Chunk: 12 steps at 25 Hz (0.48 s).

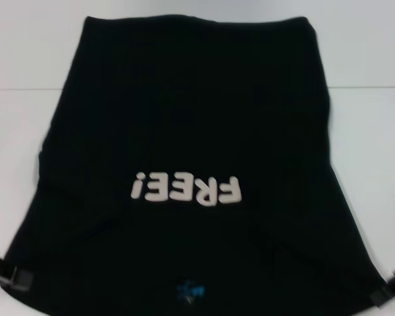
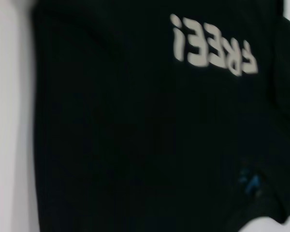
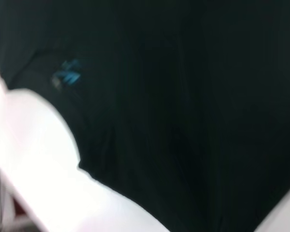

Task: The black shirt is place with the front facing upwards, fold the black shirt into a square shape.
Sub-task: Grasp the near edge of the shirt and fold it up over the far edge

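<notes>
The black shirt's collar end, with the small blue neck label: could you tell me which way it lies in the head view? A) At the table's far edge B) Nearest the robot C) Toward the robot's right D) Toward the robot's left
B: the blue neck label sits at the near edge of the black shirt, below the upside-down FREE! lettering.

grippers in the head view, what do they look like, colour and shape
Only slivers show at the bottom corners. The left gripper is black and blocky, with squared, hard-edged parts beside the black shirt. The right gripper is black too, with a similar boxy end piece. No cables, markings or lettering are visible on either, and neither wrist view shows any of them.
</notes>
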Tool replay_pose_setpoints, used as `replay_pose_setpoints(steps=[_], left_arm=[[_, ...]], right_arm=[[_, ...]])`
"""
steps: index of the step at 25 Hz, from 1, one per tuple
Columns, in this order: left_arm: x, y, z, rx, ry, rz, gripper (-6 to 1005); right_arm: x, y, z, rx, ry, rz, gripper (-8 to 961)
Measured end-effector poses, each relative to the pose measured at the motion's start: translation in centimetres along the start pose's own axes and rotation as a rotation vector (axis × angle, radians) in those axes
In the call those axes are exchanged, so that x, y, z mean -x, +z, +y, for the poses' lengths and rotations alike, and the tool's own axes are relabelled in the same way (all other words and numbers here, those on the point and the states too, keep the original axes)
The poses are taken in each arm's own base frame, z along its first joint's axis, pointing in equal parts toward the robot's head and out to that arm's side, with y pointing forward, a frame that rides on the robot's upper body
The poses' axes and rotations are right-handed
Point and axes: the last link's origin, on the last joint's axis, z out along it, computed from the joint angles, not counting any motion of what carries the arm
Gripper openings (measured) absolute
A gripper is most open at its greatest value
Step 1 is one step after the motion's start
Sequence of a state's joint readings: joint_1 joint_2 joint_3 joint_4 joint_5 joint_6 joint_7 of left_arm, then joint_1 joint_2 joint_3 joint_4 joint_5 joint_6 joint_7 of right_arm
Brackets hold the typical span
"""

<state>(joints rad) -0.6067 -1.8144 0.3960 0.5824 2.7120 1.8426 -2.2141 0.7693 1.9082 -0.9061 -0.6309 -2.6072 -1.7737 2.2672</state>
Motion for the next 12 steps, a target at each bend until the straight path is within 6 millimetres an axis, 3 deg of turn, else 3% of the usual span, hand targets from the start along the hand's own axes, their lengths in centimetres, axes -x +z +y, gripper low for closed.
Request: replay_pose_setpoints(steps=[7,12], left_arm=[[2.4,0.5,0.9,0.072,0.012,-0.171,49],[3.5,1.3,1.2,0.087,0.026,-0.259,49]], right_arm=[[-2.9,0.7,0.2,0.066,-0.076,0.132,89],[-3.6,1.0,0.1,0.069,-0.086,0.157,90]])
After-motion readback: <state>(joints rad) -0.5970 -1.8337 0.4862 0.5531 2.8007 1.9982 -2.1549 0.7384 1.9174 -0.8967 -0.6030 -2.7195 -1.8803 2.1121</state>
